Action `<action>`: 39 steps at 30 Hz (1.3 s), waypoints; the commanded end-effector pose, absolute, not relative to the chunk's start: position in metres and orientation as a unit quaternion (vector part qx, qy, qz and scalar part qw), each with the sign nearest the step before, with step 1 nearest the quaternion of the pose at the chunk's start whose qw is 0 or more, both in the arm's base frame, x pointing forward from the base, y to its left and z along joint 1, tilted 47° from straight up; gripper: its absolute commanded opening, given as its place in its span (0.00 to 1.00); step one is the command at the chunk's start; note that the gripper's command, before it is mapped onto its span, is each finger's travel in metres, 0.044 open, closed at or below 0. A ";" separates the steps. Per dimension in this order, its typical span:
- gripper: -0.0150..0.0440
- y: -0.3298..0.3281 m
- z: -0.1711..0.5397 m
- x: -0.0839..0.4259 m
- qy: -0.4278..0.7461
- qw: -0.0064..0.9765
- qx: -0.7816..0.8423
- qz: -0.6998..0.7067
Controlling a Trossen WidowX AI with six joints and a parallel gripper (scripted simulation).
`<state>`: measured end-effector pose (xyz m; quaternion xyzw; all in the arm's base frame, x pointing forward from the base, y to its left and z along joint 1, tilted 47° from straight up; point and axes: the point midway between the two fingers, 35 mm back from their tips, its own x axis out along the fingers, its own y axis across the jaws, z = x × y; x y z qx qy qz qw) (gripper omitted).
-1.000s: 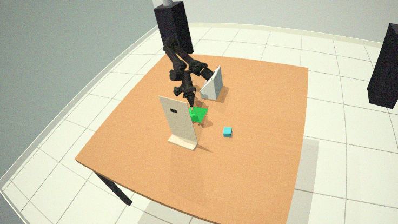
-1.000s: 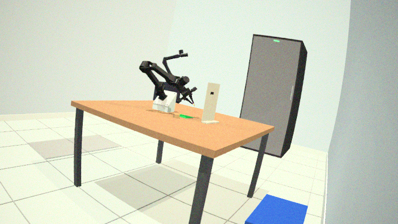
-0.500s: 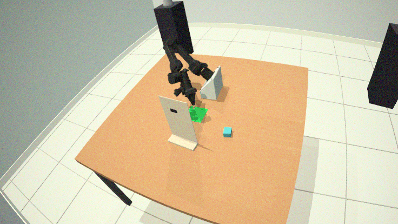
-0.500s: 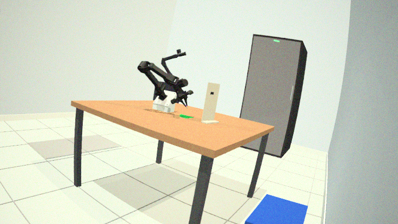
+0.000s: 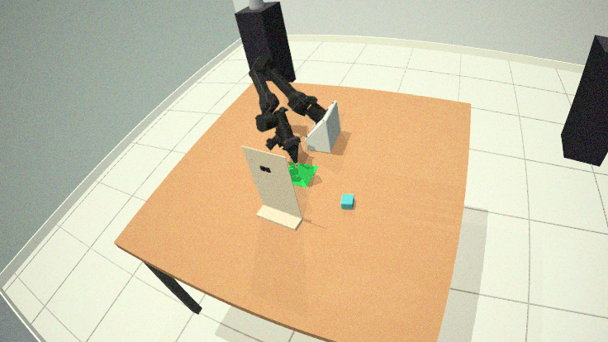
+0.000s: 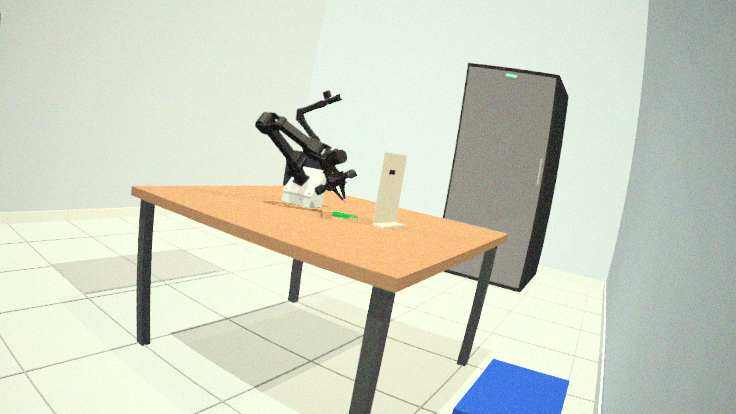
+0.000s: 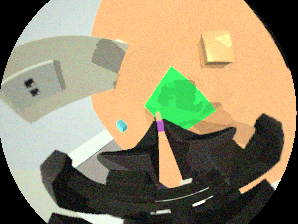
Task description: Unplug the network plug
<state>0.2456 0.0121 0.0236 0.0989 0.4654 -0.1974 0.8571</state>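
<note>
- Claw (image 5: 296,163) (image 6: 342,196) (image 7: 160,123): fingers narrow, closed on the small plug (image 5: 296,165) (image 6: 343,198) (image 7: 160,126); tips pointed downward.
- Plug: out of the panel and raised above the surface (image 5: 391,178) (image 6: 247,221) (image 7: 260,95). Purple band and tan end were visible at the fingertips in the wrist view; tab too small to make out.
- Green square (image 5: 304,175) (image 6: 343,215) (image 7: 180,97): lay flat below the claw. Plug overlapped its edge in the top and wrist views; whether it was wholly within the outline from straight above could not be determined. Shadows fell across the green.
- Upright panel (image 5: 275,180) (image 6: 389,193) (image 7: 80,50): stood on its foot near the square, apart from the claw. Dark openings were visible in it.
- Tan block (image 6: 325,213) (image 7: 217,47): rested on the surface near the square, well apart from the plug.
- Cyan cube (image 5: 348,201) (image 7: 121,125): rested on the surface, apart from square and panel.
- Arm (image 5: 265,91) (image 6: 290,131): dark, bent, reaching down toward the square.
- Pale slanted block (image 5: 334,127) (image 6: 295,198): stood on the surface beside the arm.
- Background: tall grey cabinet (image 6: 504,169) beyond the table; blue box (image 6: 514,388) near a table leg.
</note>
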 end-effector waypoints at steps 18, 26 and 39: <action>0.25 -0.005 0.006 0.250 0.468 0.857 0.098 -0.195; 0.25 -0.012 -0.001 0.251 0.467 0.857 0.097 -0.195; 0.25 -0.022 -0.008 0.251 0.466 0.858 0.096 -0.195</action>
